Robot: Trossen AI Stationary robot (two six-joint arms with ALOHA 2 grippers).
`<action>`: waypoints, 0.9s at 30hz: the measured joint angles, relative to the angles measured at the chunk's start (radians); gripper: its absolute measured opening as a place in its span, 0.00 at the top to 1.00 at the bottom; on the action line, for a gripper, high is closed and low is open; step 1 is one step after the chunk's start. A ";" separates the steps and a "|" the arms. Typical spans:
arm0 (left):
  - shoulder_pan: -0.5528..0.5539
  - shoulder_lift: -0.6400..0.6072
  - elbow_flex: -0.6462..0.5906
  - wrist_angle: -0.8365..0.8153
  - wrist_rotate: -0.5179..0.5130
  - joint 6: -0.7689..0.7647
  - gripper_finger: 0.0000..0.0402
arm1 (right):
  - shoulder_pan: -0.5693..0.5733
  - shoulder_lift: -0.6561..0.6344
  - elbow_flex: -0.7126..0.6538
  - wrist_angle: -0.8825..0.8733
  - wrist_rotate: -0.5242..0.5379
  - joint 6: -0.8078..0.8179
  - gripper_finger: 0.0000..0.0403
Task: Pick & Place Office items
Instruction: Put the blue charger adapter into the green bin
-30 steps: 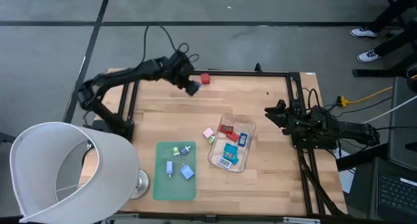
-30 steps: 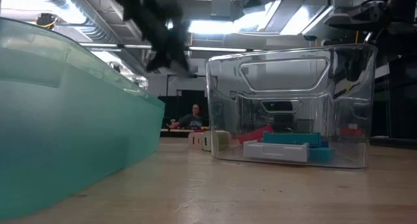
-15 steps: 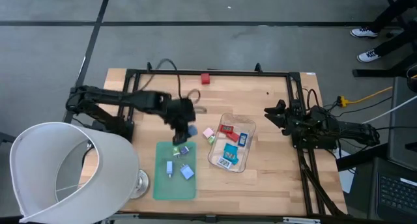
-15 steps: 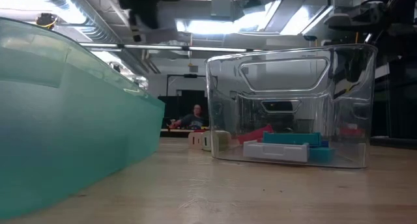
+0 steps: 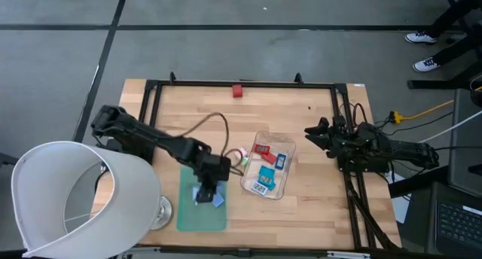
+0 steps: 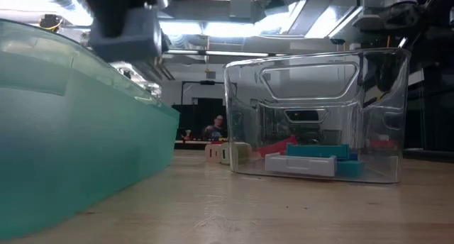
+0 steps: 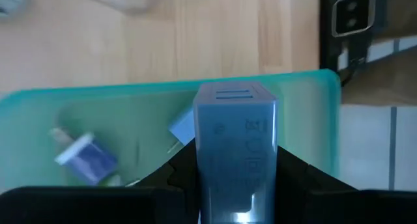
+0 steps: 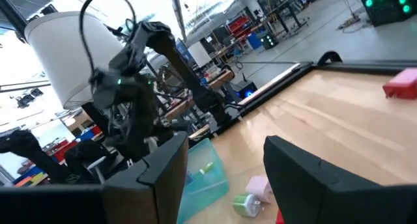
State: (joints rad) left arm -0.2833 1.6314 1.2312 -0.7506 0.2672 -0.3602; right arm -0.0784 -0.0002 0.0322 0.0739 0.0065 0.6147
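Above the green mat | left gripper fingers clamped on a blue block | right gripper fingers parted, empty, at surface's right edge

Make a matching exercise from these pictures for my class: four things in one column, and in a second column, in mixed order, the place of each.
Things:
1. red piece
2. blue piece
3. teal piece
4. right gripper

Places:
A. inside the clear tray
B. alone near the table's far edge
C. between the left gripper's fingers, over the green mat
D. at the table's right side, holding nothing

Pairs: 1-B, 2-C, 3-A, 4-D
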 joint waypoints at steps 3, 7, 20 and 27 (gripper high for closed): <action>-0.022 0.051 0.000 0.030 0.007 -0.019 0.71 | 0.000 0.000 0.000 -0.021 0.000 0.014 0.50; -0.029 0.081 0.000 0.044 0.032 -0.041 0.71 | 0.000 0.000 0.000 -0.038 0.000 0.032 0.50; -0.052 0.082 0.000 -0.024 0.016 -0.073 0.67 | 0.000 0.000 0.000 -0.038 0.001 0.029 0.50; -0.092 0.082 -0.026 -0.050 0.016 -0.124 0.67 | 0.000 0.000 0.000 -0.038 0.001 0.025 0.50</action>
State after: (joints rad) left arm -0.3754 1.7138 1.2048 -0.8011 0.2836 -0.4841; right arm -0.0784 -0.0002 0.0322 0.0360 0.0074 0.6397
